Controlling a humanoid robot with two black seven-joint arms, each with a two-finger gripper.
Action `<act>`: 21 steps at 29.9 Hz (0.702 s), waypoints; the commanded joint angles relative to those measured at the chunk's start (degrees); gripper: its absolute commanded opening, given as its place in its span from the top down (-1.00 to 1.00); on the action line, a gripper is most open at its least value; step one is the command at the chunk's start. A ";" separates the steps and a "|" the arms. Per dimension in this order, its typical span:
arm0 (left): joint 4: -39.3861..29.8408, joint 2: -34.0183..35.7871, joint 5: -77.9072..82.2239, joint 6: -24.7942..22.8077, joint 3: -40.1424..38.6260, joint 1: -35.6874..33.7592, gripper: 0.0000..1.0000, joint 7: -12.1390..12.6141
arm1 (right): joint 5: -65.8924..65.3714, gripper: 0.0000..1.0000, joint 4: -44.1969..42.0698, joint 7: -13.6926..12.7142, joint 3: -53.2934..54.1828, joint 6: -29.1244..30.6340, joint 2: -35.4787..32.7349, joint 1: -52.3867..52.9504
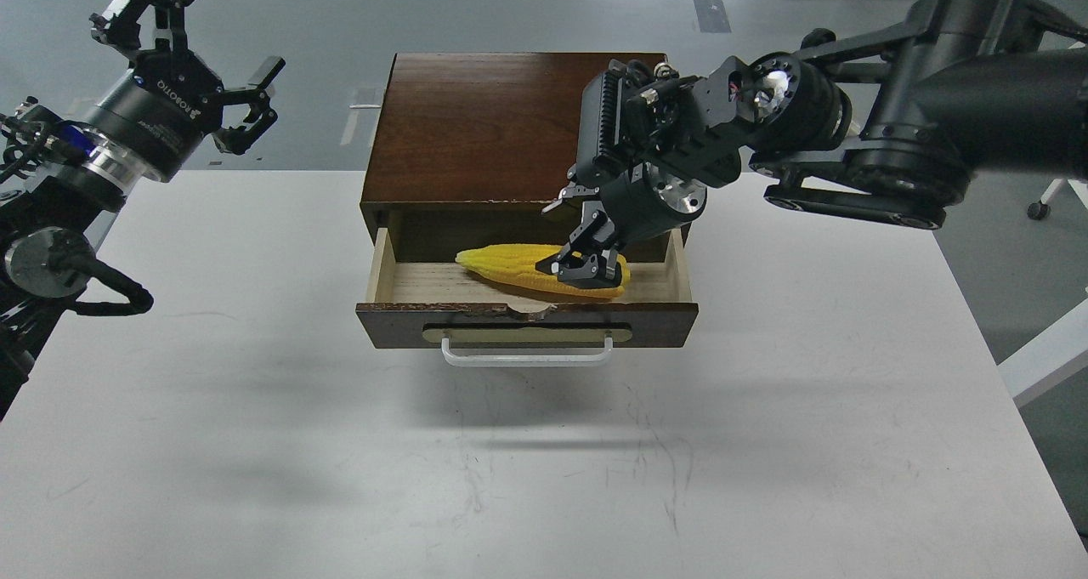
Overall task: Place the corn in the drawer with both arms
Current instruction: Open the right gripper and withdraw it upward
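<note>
The yellow corn (501, 261) lies flat on the pale floor of the open drawer (391, 331), pointed end to the left. My right gripper (571, 237) hangs just over the corn's right end with its fingers spread; the lower fingers (586, 269) stand in front of the cob and hide part of it. My left gripper (197, 45) is open and empty, raised off the table's far left corner, well away from the drawer.
The drawer sticks out of a dark brown wooden cabinet (510, 120) at the back middle of the white table (544, 460). Its white bar handle (527, 360) faces me. Grey floor lies beyond the table's edges.
</note>
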 commanded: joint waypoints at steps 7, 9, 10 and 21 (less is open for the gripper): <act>0.00 -0.06 0.00 0.00 0.00 -0.17 -0.97 0.00 | 10.89 -0.24 4.41 0.01 3.61 0.25 -7.75 6.18; 0.00 -0.06 0.00 0.00 0.00 -0.17 -0.97 0.00 | 14.14 -0.31 4.32 0.01 5.80 0.25 -10.48 6.36; 0.00 -0.06 0.00 0.00 0.00 -0.17 -0.97 0.00 | 17.12 -0.32 4.32 0.01 7.38 0.51 -12.41 6.36; 0.00 -0.24 0.00 0.00 0.00 -0.17 -0.97 0.00 | 46.30 -0.53 4.41 0.01 21.25 -0.02 -30.69 -6.08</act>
